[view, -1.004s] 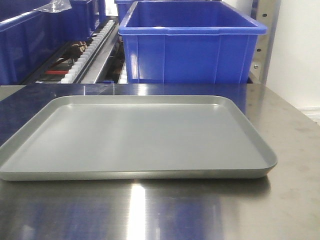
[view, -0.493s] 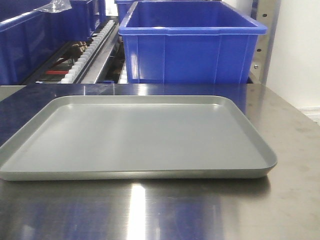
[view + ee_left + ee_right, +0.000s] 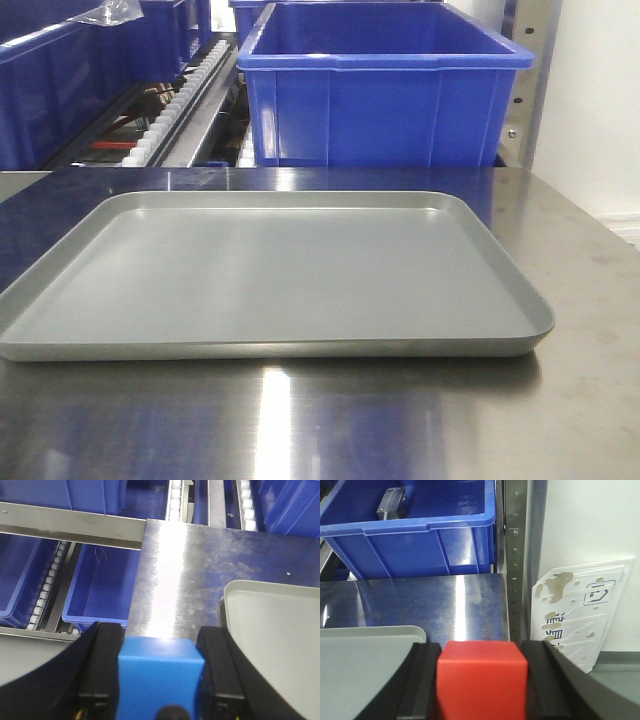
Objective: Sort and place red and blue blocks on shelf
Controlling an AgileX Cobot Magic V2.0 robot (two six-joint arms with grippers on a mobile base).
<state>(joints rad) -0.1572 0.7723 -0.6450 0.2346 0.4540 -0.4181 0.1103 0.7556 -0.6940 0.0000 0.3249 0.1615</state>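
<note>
Both pick-ups look done, placing not yet. The L arm's left gripper [image 3: 159,666] has its jaws clamped on the blue block [image 3: 160,672], held over the worktop [image 3: 200,565] near its left edge, just beside a corner of the grey tray [image 3: 280,625]. The right gripper [image 3: 481,672] has its jaws tight on the red block [image 3: 481,677], near the worktop's right edge by the tray's other corner. Neither block is on the shelf [image 3: 70,527] yet; both still need carrying to the rack w/ its white roller tracks [image 3: 185,95] and blue bins [image 3: 385,110], then release.

Writing: no brand seen on blocks, tray or bins. A white board [image 3: 585,610] leaning by the wall shows a blue icon and printed characters, too worn and partial to read.
</note>
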